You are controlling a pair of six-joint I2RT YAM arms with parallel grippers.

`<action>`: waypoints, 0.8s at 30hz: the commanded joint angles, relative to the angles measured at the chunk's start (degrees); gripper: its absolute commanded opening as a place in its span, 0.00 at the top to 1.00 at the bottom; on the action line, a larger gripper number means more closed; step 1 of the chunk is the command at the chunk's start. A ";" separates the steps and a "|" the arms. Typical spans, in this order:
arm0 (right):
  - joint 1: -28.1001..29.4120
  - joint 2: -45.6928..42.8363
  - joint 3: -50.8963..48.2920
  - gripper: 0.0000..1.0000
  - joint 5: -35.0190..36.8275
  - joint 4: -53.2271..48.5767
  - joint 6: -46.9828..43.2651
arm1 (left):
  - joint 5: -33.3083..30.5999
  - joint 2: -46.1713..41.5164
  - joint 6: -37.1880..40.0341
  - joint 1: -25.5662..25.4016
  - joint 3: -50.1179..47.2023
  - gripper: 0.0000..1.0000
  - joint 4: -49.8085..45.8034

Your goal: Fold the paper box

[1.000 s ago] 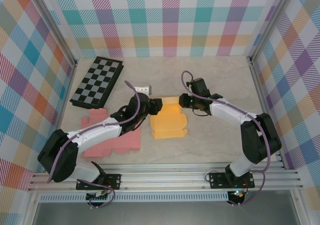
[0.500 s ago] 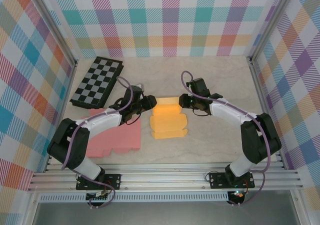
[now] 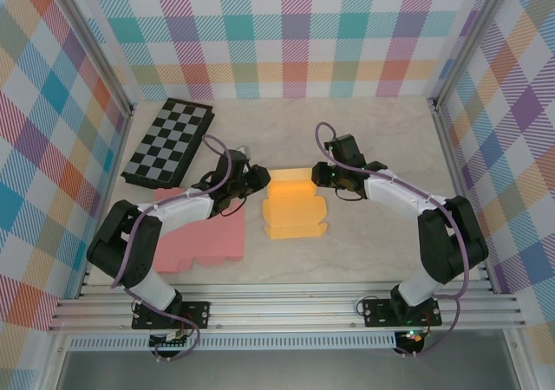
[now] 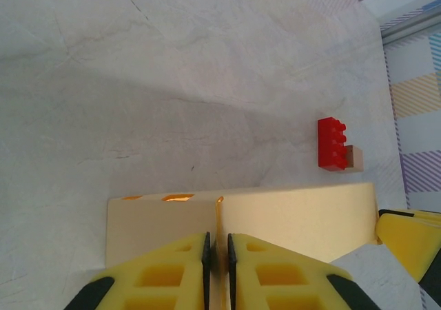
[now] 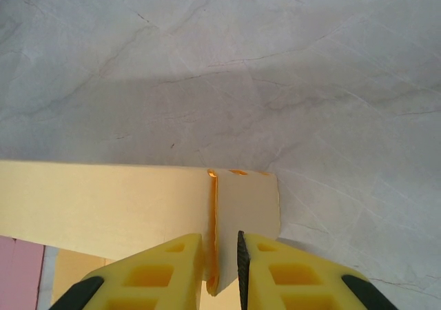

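top external showed the yellow paper box lying mid-way across the pale marbled table, inside plaid walls. the left gripper and right gripper each straddled an end of its raised back flap (jaws narrow, thin card between).

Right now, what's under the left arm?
A flat pink paper sheet lies on the table under the left arm. Its near part and notched edge show. The arm covers a band across its far part, so that strip cannot be seen.
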 commanded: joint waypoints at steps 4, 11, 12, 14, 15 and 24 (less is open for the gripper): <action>0.98 1.98 0.50 0.78 0.93 -3.65 -0.31 | 0.24 1.92 -0.58 -0.32 -1.25 0.88 -2.05; 1.34 2.03 0.68 0.78 3.85 -5.22 1.46 | -2.47 -0.96 3.00 -0.32 2.95 0.72 -10.23; 1.38 2.10 0.68 0.78 4.31 -5.51 1.85 | -3.29 -1.98 3.98 -0.32 3.68 0.66 -12.73; 1.44 2.19 0.74 0.78 4.68 -5.84 2.57 | -5.46 -4.54 5.44 -0.32 4.35 0.59 -18.44; 1.50 2.10 0.68 0.78 4.85 -5.97 2.71 | -6.17 -6.10 5.86 -0.32 3.88 0.59 -20.63; 1.60 2.12 1.32 0.78 5.83 -6.64 3.02 | -2.09 -17.82 5.81 -7.46 -10.42 0.51 -18.93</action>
